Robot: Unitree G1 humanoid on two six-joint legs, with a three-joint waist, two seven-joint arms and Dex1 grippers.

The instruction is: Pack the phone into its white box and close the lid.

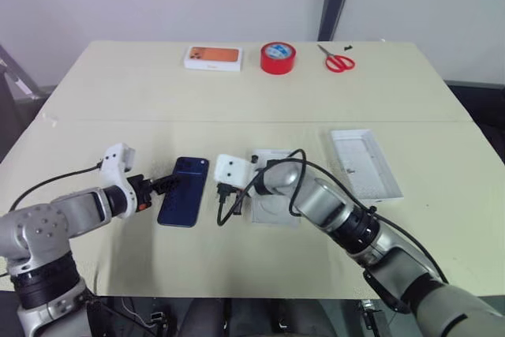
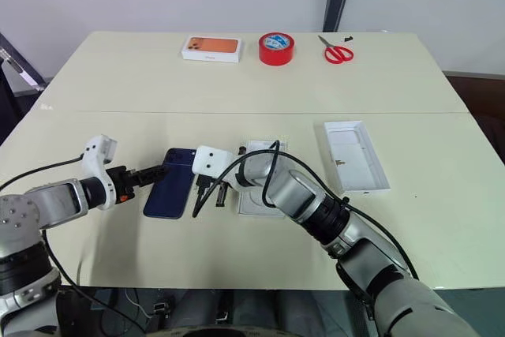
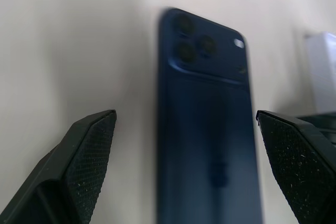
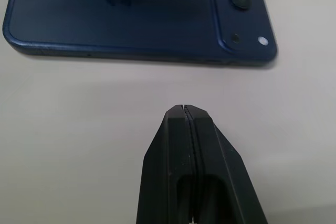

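Observation:
The dark blue phone (image 1: 183,191) lies flat on the table with its back up and its camera bump at the far end. My left gripper (image 1: 163,185) reaches in low from the left. It is open, one black finger (image 3: 84,156) on each side of the phone (image 3: 210,145), holding nothing. My right gripper (image 1: 225,204) is shut and empty, its tip (image 4: 185,109) just right of the phone's long edge (image 4: 131,14). The white box (image 1: 278,215) lies right of that, mostly covered by my right arm. Farther right, the lid (image 1: 359,147) rests open side up.
At the table's far side stand a white box with an orange phone picture (image 1: 213,58), a red tape roll (image 1: 278,58) and red scissors (image 1: 339,61). A black cable loops around my right wrist (image 1: 260,187).

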